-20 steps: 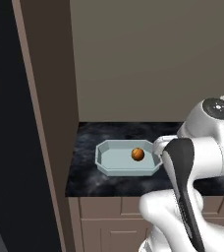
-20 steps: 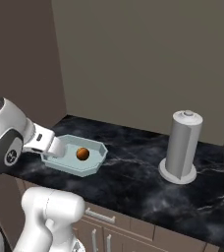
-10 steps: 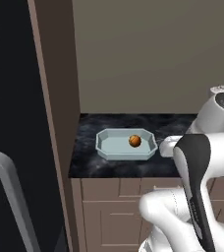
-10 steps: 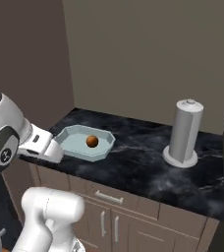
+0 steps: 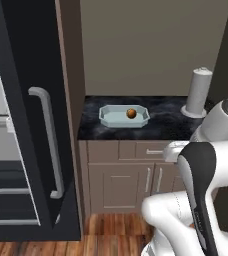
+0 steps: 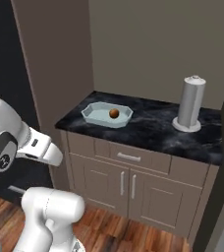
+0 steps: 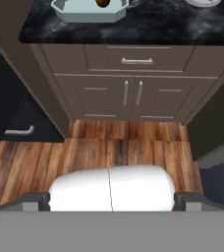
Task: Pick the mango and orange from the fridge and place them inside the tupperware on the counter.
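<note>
The orange (image 5: 131, 113) lies inside the pale blue tupperware (image 5: 111, 117), which rests on the black speckled counter (image 5: 161, 122). Both also show from the right base, the orange (image 6: 114, 113) in the tupperware (image 6: 97, 115), and at the top of the hand view, the orange (image 7: 102, 3) in the tupperware (image 7: 79, 12). At the left the fridge (image 5: 28, 125) stands with its door swung out, grey shelves beside it. The mango is out of view. My gripper (image 7: 112, 201) is open and empty, held low in front of the cabinets, well back from the counter.
A grey paper towel holder (image 5: 198, 92) stands at the counter's right end. Brown cabinets (image 7: 128, 93) with metal handles sit under the counter, above a wooden floor (image 7: 124, 152). A brown panel (image 5: 71, 100) separates fridge and counter. A dark wall (image 6: 222, 172) closes the right side.
The whole picture has shifted: the base has backed away from the counter, bringing the cabinets, floor and fridge door into sight. The orange stays in the tupperware.
</note>
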Controlling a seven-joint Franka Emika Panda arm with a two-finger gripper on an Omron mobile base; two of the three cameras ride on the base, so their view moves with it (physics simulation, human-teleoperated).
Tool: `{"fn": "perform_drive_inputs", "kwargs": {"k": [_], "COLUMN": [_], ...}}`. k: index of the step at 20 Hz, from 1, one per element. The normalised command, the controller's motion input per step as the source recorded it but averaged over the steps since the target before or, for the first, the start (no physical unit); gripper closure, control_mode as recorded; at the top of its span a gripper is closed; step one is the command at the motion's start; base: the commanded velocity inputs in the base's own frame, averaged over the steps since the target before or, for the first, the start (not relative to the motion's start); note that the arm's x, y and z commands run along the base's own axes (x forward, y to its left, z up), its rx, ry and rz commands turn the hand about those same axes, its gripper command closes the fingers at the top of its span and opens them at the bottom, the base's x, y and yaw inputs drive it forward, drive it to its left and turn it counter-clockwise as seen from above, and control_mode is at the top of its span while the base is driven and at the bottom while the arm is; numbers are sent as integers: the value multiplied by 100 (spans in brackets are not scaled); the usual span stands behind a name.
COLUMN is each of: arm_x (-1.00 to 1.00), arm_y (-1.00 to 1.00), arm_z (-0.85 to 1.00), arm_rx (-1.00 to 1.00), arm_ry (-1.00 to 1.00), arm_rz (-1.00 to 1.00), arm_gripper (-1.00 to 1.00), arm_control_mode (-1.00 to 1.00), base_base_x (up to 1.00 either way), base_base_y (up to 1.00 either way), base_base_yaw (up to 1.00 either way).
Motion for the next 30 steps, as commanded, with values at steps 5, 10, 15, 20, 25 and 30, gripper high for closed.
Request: {"fn": "perform_drive_inputs", "kwargs": {"k": [5, 10, 15, 20, 25, 30], "arm_x": [0, 0, 0, 0, 0, 0], "arm_y": [0, 0, 0, 0, 0, 0], "arm_z": [0, 0, 0, 0, 0, 0], "arm_rx": [0, 0, 0, 0, 0, 0], "arm_ry": [0, 0, 0, 0, 0, 0], "arm_rz": [0, 0, 0, 0, 0, 0], "arm_gripper": [-100, -100, -100, -100, -100, -100], "arm_control_mode": [100, 100, 100, 100, 100, 100], "base_base_x": [-97, -60, -30, -3, 11, 33], "base_base_y": [37, 86, 100, 100, 94, 73], "base_base_yaw": [4, 13, 10, 0, 0, -2]}}
